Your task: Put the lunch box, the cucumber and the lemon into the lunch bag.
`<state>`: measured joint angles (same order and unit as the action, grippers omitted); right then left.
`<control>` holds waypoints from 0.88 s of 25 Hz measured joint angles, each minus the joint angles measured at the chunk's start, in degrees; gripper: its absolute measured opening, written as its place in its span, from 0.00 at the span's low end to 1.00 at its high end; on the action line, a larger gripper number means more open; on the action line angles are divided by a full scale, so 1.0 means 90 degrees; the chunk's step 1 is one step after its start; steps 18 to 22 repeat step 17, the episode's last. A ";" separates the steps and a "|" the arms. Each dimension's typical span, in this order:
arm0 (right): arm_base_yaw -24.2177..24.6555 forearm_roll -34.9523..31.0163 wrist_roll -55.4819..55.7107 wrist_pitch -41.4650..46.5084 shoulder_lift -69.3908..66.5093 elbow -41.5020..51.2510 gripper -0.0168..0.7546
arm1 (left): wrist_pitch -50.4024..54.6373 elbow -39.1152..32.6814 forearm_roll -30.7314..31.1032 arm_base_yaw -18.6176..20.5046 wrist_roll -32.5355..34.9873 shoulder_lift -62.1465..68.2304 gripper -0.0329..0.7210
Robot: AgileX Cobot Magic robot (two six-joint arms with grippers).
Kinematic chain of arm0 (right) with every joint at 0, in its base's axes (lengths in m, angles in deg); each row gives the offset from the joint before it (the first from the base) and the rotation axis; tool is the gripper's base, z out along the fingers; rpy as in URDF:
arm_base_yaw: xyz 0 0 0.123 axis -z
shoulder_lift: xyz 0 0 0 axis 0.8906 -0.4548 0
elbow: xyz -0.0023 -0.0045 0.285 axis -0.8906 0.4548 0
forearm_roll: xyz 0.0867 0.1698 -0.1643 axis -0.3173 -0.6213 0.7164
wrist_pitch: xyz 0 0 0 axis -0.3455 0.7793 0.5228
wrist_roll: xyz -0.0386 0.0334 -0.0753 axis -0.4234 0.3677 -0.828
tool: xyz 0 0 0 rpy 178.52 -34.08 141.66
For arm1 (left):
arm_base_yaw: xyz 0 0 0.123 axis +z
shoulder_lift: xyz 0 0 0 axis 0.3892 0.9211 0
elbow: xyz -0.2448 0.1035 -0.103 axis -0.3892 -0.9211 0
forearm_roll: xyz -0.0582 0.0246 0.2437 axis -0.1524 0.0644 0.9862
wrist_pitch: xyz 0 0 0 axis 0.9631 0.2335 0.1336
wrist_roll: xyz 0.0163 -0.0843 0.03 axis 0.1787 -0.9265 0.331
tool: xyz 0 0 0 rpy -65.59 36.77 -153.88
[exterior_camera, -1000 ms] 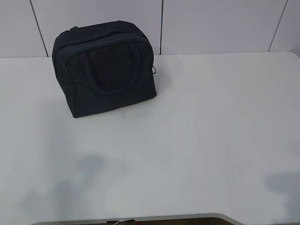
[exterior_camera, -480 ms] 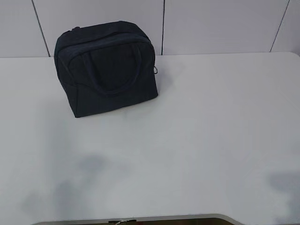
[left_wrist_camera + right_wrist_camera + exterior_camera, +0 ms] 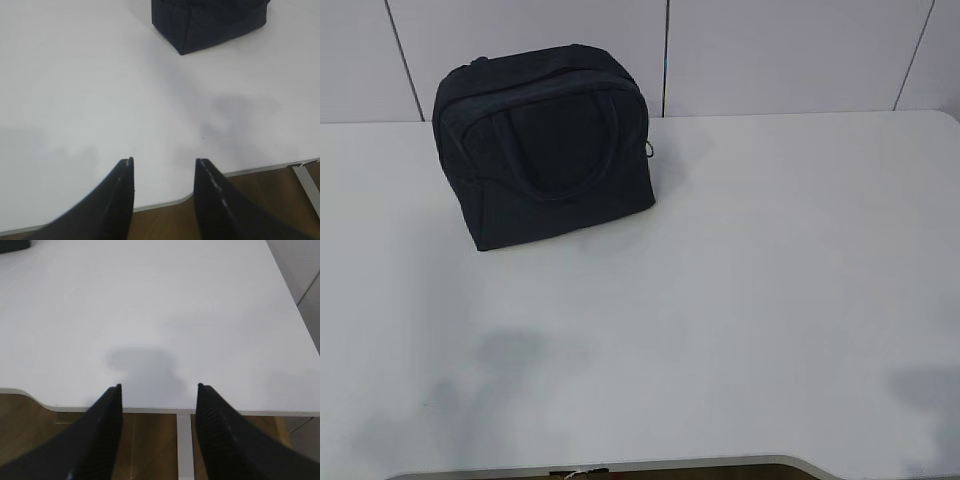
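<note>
- Navy fabric lunch bag [image 3: 544, 145] is seen upright at the far left of the white table [image 3: 740, 280], close to the back wall [image 3: 790, 55]; top looks zipped, handles lying against the front face, small pull [image 3: 648, 149] at its right side.
- Lunch box, cucumber and lemon are not visible in any view; location cannot be told.
- Left gripper [image 3: 164, 165] is held over the near table edge, jaws apart, nothing between them; the bag's lower corner [image 3: 210, 25] is seen well ahead.
- Right gripper [image 3: 159, 388] is held over the near right edge, jaws likewise spread and empty; bare tabletop ahead.
- Neither arm is seen in the exterior view, only faint shadows on the table.
- Judged state: nothing visibly packed, or bag already loaded and closed; not decidable here.
- Risks:
  - soft bag is likely dragged or tipped if the zip is pulled one-handed, since nothing braces it;
  - small pull is easily missed;
  - round lemon may roll when nudged.
</note>
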<state>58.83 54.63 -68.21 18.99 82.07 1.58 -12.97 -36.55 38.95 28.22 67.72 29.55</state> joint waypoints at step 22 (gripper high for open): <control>0.0000 0.0003 0.0000 -0.0004 0.0000 0.0000 0.53 | 0.0000 0.0000 -0.0015 -0.0363 0.0000 0.0000 0.37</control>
